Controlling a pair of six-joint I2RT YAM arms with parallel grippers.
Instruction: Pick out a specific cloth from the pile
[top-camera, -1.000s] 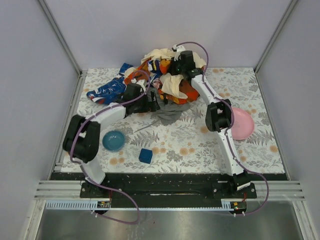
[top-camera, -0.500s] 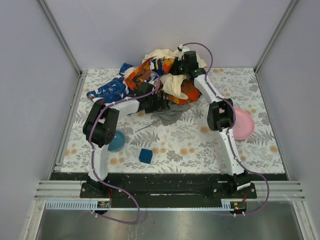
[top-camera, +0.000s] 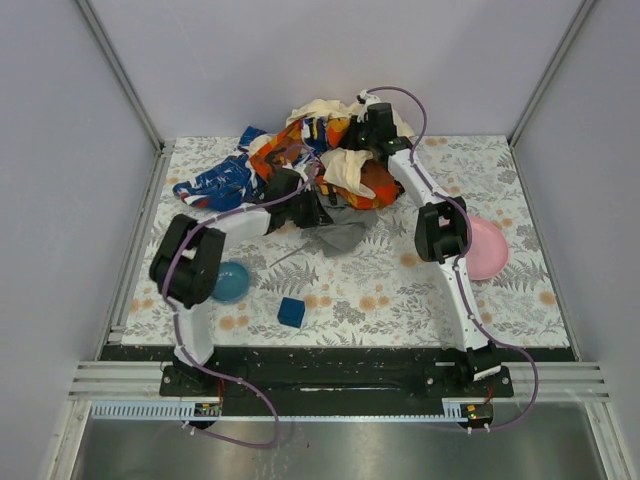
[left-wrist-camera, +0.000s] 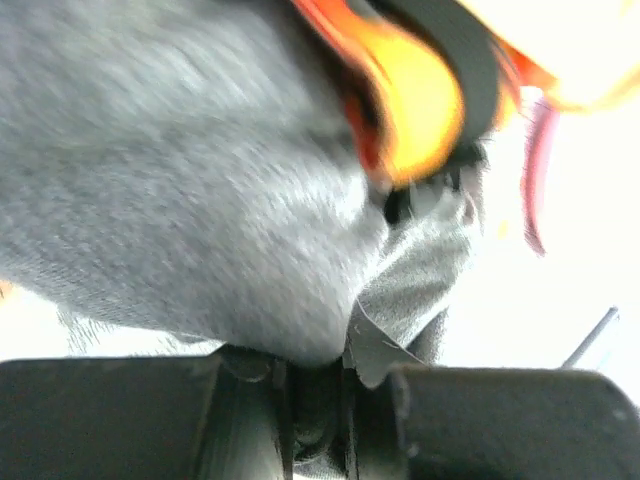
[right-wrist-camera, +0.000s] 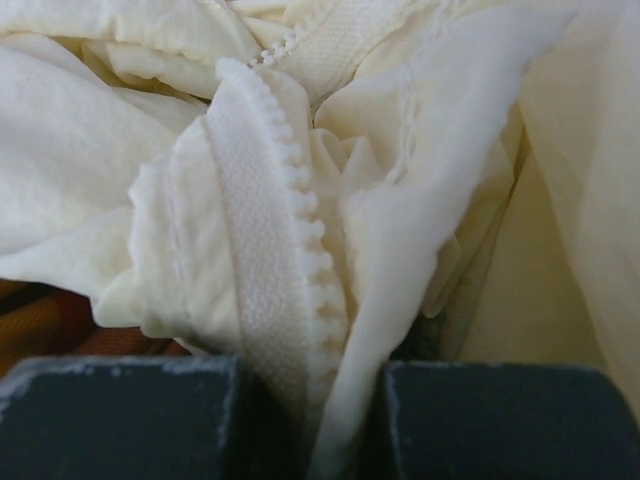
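Note:
The dark grey cloth (top-camera: 345, 237) spills from the near edge of the pile (top-camera: 330, 145) onto the table. My left gripper (top-camera: 316, 207) is shut on its left edge. In the left wrist view the grey cloth (left-wrist-camera: 200, 200) fills the frame, and a fold is pinched in my left gripper (left-wrist-camera: 320, 395). The orange-and-black patterned cloth (left-wrist-camera: 420, 90) hangs just above it. My right gripper (top-camera: 360, 128) sits on top of the pile, shut on the cream cloth (top-camera: 348, 165). In the right wrist view a scalloped hem of the cream cloth (right-wrist-camera: 270, 230) runs down into my right gripper (right-wrist-camera: 310, 420).
A blue-and-white patterned cloth (top-camera: 215, 182) trails from the pile to the left. A blue bowl (top-camera: 228, 282) sits by the left arm's elbow, a blue cube (top-camera: 291, 311) near the front, and a pink plate (top-camera: 482, 248) to the right. Walls enclose the floral table (top-camera: 400, 290).
My left gripper was open and is now shut on the grey cloth. The left arm's elbow has swung, and the grey cloth has shifted slightly toward the front. The right arm holds still.

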